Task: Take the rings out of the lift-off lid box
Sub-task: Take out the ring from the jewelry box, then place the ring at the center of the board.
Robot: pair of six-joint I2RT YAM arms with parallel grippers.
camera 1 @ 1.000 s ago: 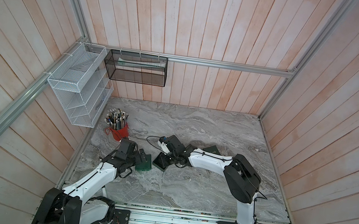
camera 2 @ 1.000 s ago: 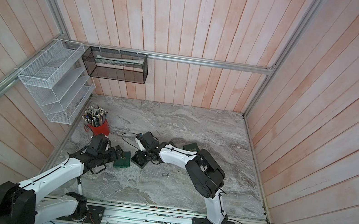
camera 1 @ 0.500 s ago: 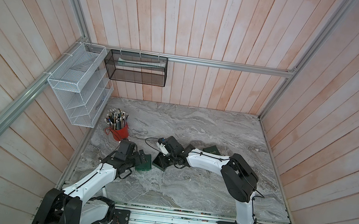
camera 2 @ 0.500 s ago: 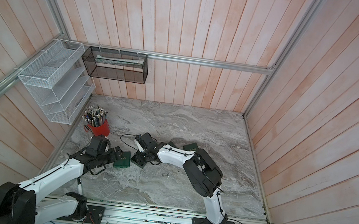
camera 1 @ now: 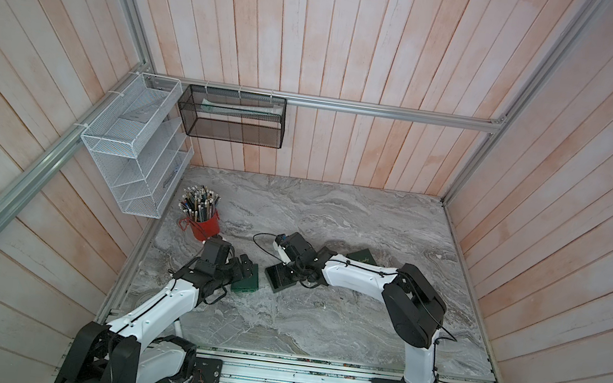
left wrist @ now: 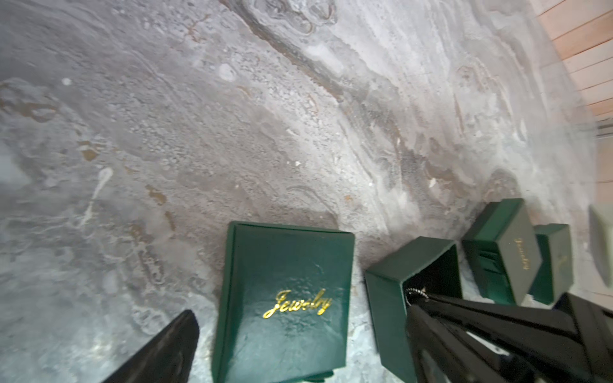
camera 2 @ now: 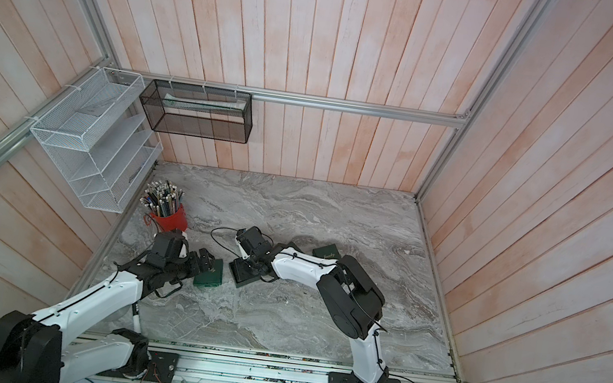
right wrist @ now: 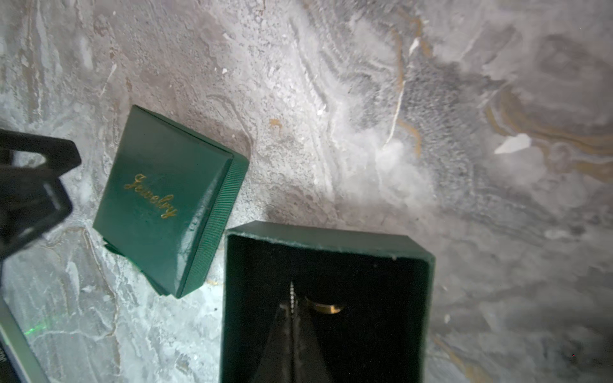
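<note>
**Beaded ring** (right wrist: 292, 293): a thin, pale, glinting band standing on edge inside the open box base (right wrist: 331, 243). Its plane is in line with the seam between the two fingers that pinch it.

**Gold band** (right wrist: 323, 307): the second ring, lying on the dark floor of the same base. It sits just beside the fingertips and apart from the beaded ring.

**Right claw** (right wrist: 292, 311): clenched on the beaded ring, reaching down through the base's open mouth. Walls stand on every side, so the ring's way out is judged to be straight up.

**Lid** (camera 1: 246, 281): off the box, resting with its gold lettering up on the table (camera 1: 318, 324), just left of the base.

**Left claw** (camera 1: 244, 268): released, jaws wide and grasping nothing, poised at the lid's far edge. Whether it touches the lid cannot be told.

**Reach:** the right arm is the nearer to both rings. The gold band would likely call for a second reach by that same claw.

**Closed green boxes** (left wrist: 507, 248): two, standing on the table to the right of the base.

**Red pencil cup** (camera 1: 203, 220): at the far left, well apart from the work.
</note>
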